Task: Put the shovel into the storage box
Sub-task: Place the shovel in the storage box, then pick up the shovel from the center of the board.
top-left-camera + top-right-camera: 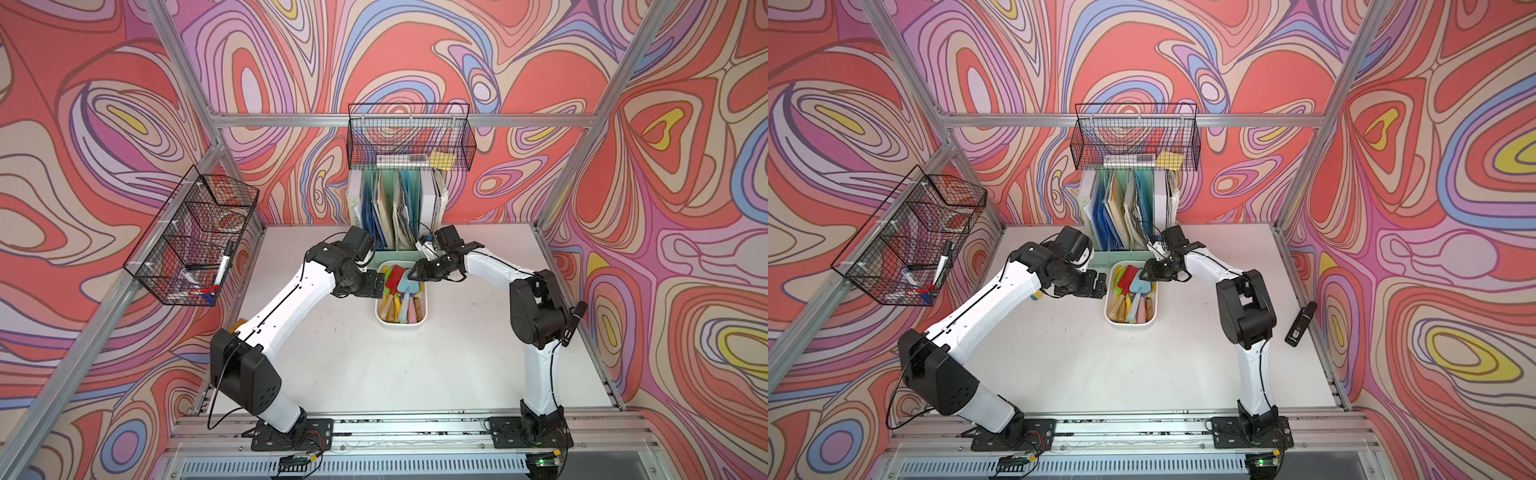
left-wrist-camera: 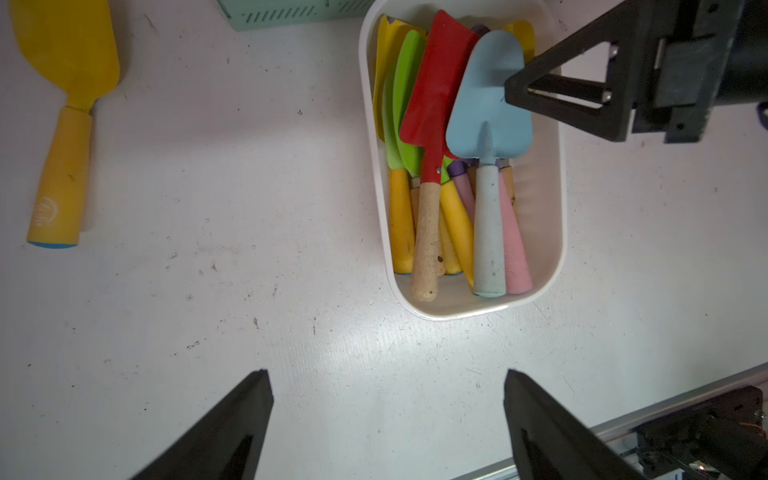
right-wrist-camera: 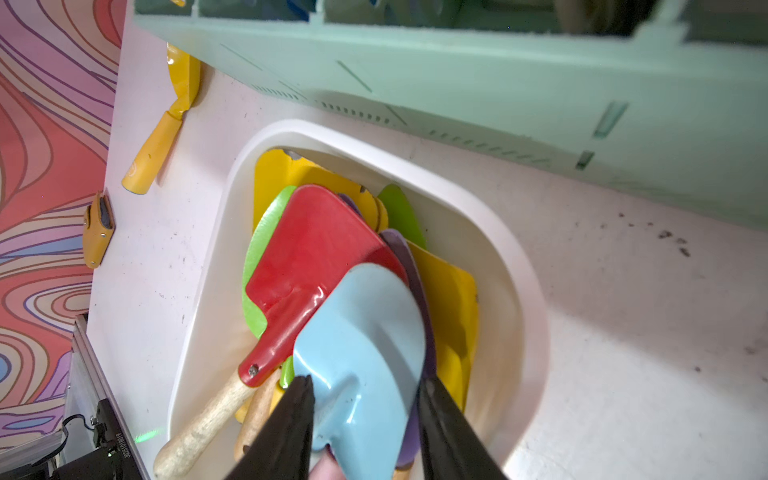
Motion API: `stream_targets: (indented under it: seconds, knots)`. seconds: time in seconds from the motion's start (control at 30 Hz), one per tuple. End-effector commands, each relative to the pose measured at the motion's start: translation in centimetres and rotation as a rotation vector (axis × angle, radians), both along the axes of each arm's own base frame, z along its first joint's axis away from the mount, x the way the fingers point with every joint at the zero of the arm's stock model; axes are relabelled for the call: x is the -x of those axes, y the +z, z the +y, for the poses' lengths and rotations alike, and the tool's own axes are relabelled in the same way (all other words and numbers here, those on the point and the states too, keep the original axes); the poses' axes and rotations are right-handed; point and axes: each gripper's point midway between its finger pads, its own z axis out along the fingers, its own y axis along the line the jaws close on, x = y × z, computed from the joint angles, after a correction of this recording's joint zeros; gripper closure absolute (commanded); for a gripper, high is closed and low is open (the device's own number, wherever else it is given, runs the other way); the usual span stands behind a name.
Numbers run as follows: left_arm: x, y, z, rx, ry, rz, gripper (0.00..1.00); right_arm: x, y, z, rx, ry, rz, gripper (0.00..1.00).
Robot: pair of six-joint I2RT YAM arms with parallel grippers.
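Blue shovel (image 2: 488,120) is inside the storage box (image 2: 453,312), on top of the pile. Blade points toward the mint file holder (image 2: 291,12), handle toward the robot's end of the box, red shovel (image 2: 436,83) alongside.

R fingers (image 3: 286,424) are parted, one on each side of the blue blade near the neck. Can't tell if they touch its edges. Blade looks to be resting on the shovels under it, so my read is they aren't carrying its weight.

L fingers (image 2: 224,432) are spread wide w/ nothing btwn them, hanging over bare table (image 2: 249,249) beside the box.

Yellow shovel (image 2: 62,124) is not in the box. It lies flat on the table on the L arm's side, well apart from the box, blade end toward the file holder.

Handling (judgement, not tested):
- Small and prob. light, stiff throughout, no flex expected.
- Blades are thin, glossy paint, curved, so likely slick and easy to twist in a pinch.
- Handles are thicker, matte and tapered, so a better hold.
- For the yellow one, take it across the handle, mid-length or nearer the neck so the blade doesn't droop.
- The box is abt one shovel long and already crowded. Line it up lengthwise w/ the others and lower it flat.
- The pile may shift or slide when a new one lands.
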Motion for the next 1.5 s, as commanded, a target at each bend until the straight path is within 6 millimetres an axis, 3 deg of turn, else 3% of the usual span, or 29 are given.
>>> stream_targets:
  seconds: [0.0,0.33,0.7,0.9,1.1,1.47]
  knots:
    - [-0.4,-0.1,2.5,-0.074,0.055,0.018,0.04,-0.4,3.0,-0.5,0.023,-0.008,-0.065,0.57]
    - [-1.5,-4.4,10.9,-0.155,0.256,0.180,0.02,0.4,7.4,-1.5,0.042,-0.007,-0.143,0.57]
    - [-3.3,-9.0,15.3,-0.184,0.318,0.346,0.03,2.6,11.5,-2.6,0.032,-0.010,-0.219,0.57]
    - [-5.7,-10.7,18.1,-0.207,0.310,0.387,0.03,3.8,11.8,-3.3,0.037,-0.023,-0.235,0.57]
    - [-7.2,-12.9,19.1,-0.232,0.225,0.439,0.03,4.4,11.0,-3.6,0.048,-0.025,-0.218,0.57]
    - [-8.2,-15.3,20.9,-0.246,0.188,0.473,0.03,4.8,10.3,-4.0,0.058,-0.042,-0.198,0.57]
